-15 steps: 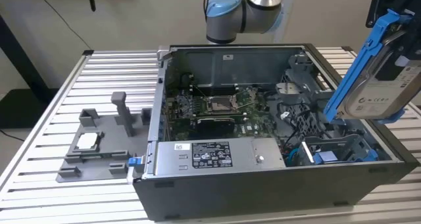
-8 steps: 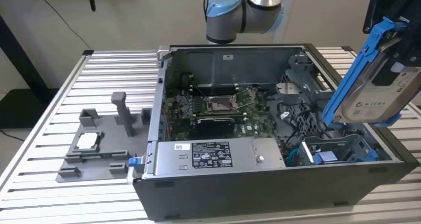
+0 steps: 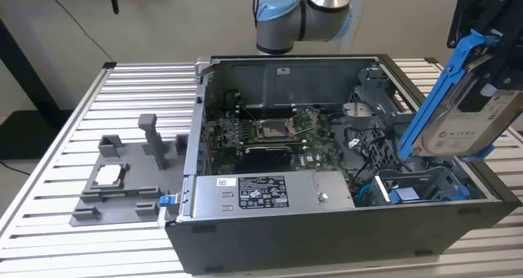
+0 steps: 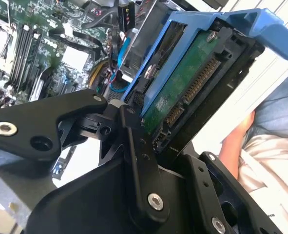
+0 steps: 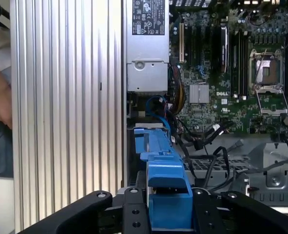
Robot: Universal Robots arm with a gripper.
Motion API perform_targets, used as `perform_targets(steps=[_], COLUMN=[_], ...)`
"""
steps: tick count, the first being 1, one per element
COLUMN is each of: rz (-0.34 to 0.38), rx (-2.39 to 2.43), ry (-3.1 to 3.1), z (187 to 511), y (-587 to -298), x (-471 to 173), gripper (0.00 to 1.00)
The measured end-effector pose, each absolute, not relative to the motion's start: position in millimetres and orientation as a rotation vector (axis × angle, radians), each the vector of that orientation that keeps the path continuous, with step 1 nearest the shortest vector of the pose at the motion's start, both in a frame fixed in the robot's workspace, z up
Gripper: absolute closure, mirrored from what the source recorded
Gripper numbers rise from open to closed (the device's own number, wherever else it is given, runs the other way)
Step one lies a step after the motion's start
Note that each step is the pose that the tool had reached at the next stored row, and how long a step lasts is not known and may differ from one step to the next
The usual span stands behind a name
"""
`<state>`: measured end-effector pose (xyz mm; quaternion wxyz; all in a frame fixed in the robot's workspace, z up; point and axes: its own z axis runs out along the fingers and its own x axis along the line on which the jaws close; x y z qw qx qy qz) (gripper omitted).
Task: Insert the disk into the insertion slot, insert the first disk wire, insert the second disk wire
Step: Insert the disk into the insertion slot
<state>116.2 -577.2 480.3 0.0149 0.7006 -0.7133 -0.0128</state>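
Ribbed aluminium table point(image 3: 49, 186) carries an open computer case point(image 3: 327, 241) in the exterior view, with a grey fixture plate point(image 3: 114, 192) beside it on the exterior view's left. The robot arm point(image 3: 302, 15) rises behind the case. At the exterior view's upper right, the gripper point(image 3: 490, 51) is clamped on the disk's carrier. The disk hangs steeply tilted in its blue carrier, label side facing the camera. It is in the air above the insertion slot point(image 3: 421, 186), a grey bay with blue tabs in the case's near corner, and clear of it. A grey power-supply box point(image 3: 261, 195) lies along the case's front edge, and the motherboard point(image 3: 270, 137) sits behind it.

In the second wrist view, the black fingers point(image 4: 139, 151) pinch the blue carrier. The disk's green circuit-board underside point(image 4: 182, 83) faces the camera, and the blue frame runs along it. A person's arm point(image 4: 236, 141) shows beyond the disk.

In the first wrist view, the blue carrier point(image 5: 165, 185) sits pinched between the gripper's two black fingers, directly ahead of the wrist. The power-supply box, the motherboard and its square processor socket point(image 5: 268, 73) lie further off inside the case.
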Motion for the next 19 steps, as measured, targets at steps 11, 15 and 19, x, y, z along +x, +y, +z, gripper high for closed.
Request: perform_targets(steps=[11, 15, 19], rz=[-0.038, -0.035, -0.026], rx=[2.183, 2.197, 2.216], ry=[-2.218, -2.204, -2.188], z=[464, 458, 452], y=[-577, -576, -573], x=[116, 116, 116], gripper=[0.68, 0.68, 0.68])
